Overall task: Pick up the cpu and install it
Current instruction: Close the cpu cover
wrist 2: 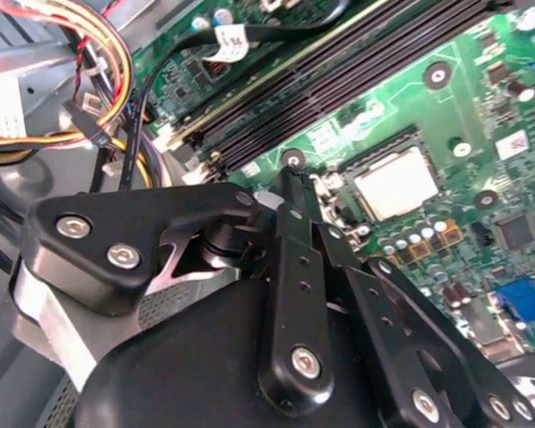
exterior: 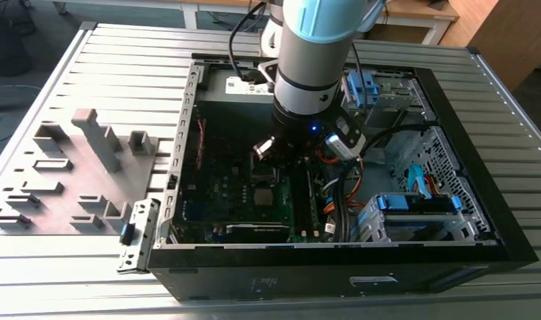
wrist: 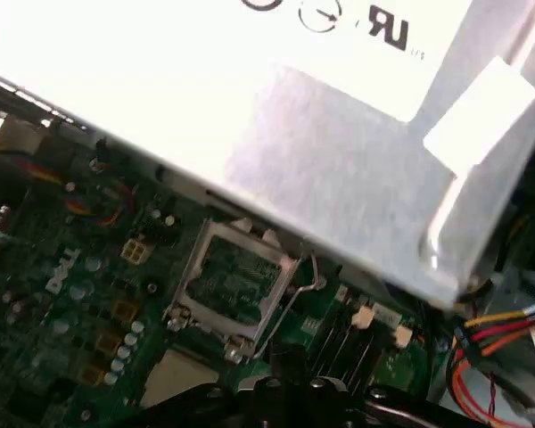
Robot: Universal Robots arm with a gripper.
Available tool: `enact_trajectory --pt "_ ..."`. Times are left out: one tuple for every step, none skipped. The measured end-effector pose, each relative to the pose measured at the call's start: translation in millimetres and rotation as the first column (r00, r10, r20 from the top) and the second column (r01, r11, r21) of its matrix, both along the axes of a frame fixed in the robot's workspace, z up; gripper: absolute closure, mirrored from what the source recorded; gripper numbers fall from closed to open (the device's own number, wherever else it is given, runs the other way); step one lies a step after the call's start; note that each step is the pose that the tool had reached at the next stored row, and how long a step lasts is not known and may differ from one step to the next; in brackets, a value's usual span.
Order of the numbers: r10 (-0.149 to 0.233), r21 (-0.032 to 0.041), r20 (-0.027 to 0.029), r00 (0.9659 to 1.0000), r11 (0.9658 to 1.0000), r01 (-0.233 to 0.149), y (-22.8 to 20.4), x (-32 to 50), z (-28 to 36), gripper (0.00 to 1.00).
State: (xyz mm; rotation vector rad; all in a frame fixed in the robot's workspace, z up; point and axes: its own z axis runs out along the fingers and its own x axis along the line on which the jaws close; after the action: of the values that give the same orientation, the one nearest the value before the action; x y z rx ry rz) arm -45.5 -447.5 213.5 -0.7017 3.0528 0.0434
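Hovering inside the open case (exterior: 341, 263) in the exterior view, the gripper (exterior: 281, 162) is hanging low over the board (exterior: 225, 193). The cpu (exterior: 264, 195) is lying flat just past its tip, next to the black frame (exterior: 264, 175).

In the second wrist view the fingers (wrist 2: 290, 241) are pressing together at the gripper (wrist 2: 292, 178) tip, gripping nothing. The cpu (wrist 2: 395, 183) is sitting flat on the board (wrist 2: 490, 107) among the round mounting holes, near the tip but apart from it.

In the first wrist view the frame (wrist: 234, 281) is standing open, green showing through its window. The cpu (wrist: 180, 373) is resting just beside it, close to the gripper (wrist: 290, 364).

Judging by this, the cpu is already lying released where the socket seems to be. The frame is not closed over it, and I cannot tell whether it is fully seated.
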Motion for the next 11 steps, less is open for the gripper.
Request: enact_trajectory --pt "0.001 0.0000 0.0000 1.0000 1.0000 -0.001 1.3 0.0 -1.4 0.88" --pt "0.003 0.0000 0.0000 1.0000 1.0000 -0.003 2.5 0.0 -2.8 0.88" --pt "0.003 -0.0001 0.0000 1.0000 1.0000 -0.003 3.4 0.0 -4.0 0.88" --pt "0.004 0.0000 0.0000 1.0000 1.0000 -0.004 4.0 0.1 -4.9 0.88" --pt "0.005 -0.0002 -0.0001 1.0000 1.0000 -0.005 4.6 0.0 -5.7 0.88" --pt "0.005 -0.0001 0.0000 1.0000 1.0000 -0.005 5.3 0.0 -6.3 0.88" --pt "0.005 -0.0002 -0.0001 1.0000 1.0000 -0.005 6.1 -0.1 -6.7 0.88" --pt "0.005 -0.0001 0.0000 1.0000 1.0000 -0.005 6.7 -0.1 -7.1 0.88" --pt "0.005 0.0000 0.0000 1.0000 1.0000 -0.005 7.3 -0.1 -7.3 0.88" --pt "0.005 0.0000 0.0000 1.0000 1.0000 -0.005 7.7 -0.2 -7.6 0.88" --pt "0.005 -0.0001 -0.0001 1.0000 1.0000 -0.005 8.3 -0.3 -7.8 0.88"
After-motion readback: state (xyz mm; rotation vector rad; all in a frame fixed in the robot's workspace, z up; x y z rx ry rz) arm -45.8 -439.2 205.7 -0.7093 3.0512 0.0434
